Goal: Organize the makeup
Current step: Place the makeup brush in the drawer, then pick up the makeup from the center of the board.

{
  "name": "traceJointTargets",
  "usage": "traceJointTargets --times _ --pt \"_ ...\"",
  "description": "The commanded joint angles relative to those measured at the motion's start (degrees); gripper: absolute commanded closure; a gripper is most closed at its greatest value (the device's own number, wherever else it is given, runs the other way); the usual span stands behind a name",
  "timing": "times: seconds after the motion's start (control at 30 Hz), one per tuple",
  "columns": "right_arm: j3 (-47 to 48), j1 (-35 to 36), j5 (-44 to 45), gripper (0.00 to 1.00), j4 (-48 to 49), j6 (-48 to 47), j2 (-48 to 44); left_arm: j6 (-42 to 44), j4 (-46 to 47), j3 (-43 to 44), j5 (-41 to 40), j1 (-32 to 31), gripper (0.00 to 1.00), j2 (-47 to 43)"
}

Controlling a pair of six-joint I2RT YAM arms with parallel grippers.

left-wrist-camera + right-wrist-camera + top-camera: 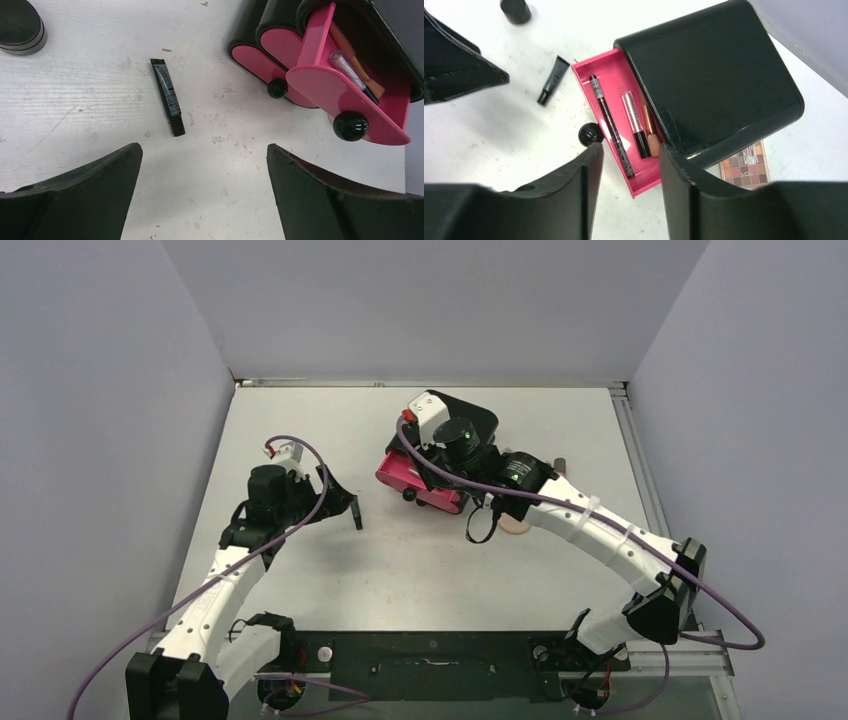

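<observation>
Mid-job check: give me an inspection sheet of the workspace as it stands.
Surface: white table, scuffed and speckled.
Job's things: pencil, clear tube and orange-handled brush lie in the open pink drawer; black tube, black jar and palette lie on the table outside it.
Clutter: nothing seen.
End effectors: left end effector open, near the black tube; right end effector open, over the drawer.
Cables: purple cables, looping loose.
Surroundings: black cabinet; grey walls.

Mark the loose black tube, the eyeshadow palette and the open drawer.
black tube (167,94), left wrist view, mid-body.
eyeshadow palette (746,166), right wrist view, colour pans.
open drawer (614,80), right wrist view, bare floor.
</observation>
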Motion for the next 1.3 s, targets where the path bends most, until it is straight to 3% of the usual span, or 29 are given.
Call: traceJointTargets --times 0.0,0.2,0.27,0.47,0.67,0.9,1.03,1.27 --pt "-3.3 0.0 1.7 0.53 6.8 4.2 -4.9 0.1 0.8 2.4 -1.1 0.2 0.07 0.7" --pt "-5.5 0.1 0.6 0.45 8.3 8.9 -7.5 -0.4 0.7 2.2 -0.9 0.2 0.08 2.4" --pt "-6.1 0.1 0.1 0.42 8.8 10.1 -8.0 -0.3 -1.8 2.9 -4.5 0.1 0.08 3.6" --pt "-5.7 0.0 2.9 0.36 8.8 13.1 -7.5 -0.2 -6.6 5.9 -6.2 0.2 0.13 11.2" --pt "-5.6 -0.2 3.6 0.36 10.0 16.0 -6.6 0.4 -10.4 9.1 -4.8 0.0 0.21 19.6" --pt "-5.7 -0.7 3.6 0.35 9.7 16.6 -6.5 -1.7 -8.0 8.4 -5.1 -1.8 0.24 26.0" --pt "-6.1 -1.1 3.4 0.34 9.7 16.6 -6.6 -2.4 -9.6 10.2 -10.8 -6.1 0.25 29.5" --pt "-6.2 -1.6 2.5 0.34 9.8 16.7 -6.3 -5.8 -6.2 10.3 -14.1 -6.8 0.27 31.6"
